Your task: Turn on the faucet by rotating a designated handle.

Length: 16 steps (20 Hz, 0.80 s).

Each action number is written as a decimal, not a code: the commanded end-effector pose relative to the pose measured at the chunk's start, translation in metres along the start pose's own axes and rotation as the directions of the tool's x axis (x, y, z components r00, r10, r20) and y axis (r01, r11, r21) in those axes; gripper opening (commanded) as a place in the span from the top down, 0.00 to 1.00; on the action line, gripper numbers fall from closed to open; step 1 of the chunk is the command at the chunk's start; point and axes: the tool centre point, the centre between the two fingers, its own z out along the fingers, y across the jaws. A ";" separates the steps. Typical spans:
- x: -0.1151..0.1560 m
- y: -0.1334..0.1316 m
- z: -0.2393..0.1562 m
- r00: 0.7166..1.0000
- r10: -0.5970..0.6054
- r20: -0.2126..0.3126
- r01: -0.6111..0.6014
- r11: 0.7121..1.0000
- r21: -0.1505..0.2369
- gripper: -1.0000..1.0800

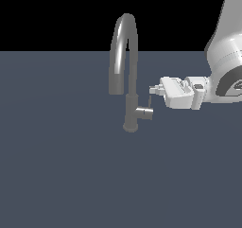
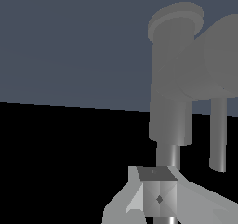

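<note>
- Grey brushed metal is seen in the faucet, which stands on its small round base near the middle of a dark blue-grey surface in the exterior view; its arched spout rises above the far edge of the surface into the black background and drops again on the exterior view's left of the slim column.
- The handle is shown as a short grey cylinder projecting from the lower column toward the exterior view's right, with a thin dark lever standing up from its outer end.
- The gripper is held level just above and beside the handle's tip, its white fingers pointed toward the column; the thin lever reaches up to the fingertips, though contact cannot be confirmed.
- The white arm is seen entering from the exterior view's right edge.
- In the wrist view the faucet's column is seen close up beyond a pale finger.
- How far the jaws are parted cannot be told from either view, nor whether anything is held.
</note>
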 end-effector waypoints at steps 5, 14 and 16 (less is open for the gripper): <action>0.021 0.002 0.003 0.997 0.057 0.045 -0.059 0.996 0.059 1.00; 0.023 0.005 0.004 0.997 0.063 0.051 -0.067 0.996 0.066 1.00; 0.020 0.010 0.005 0.997 0.063 0.051 -0.067 0.996 0.066 1.00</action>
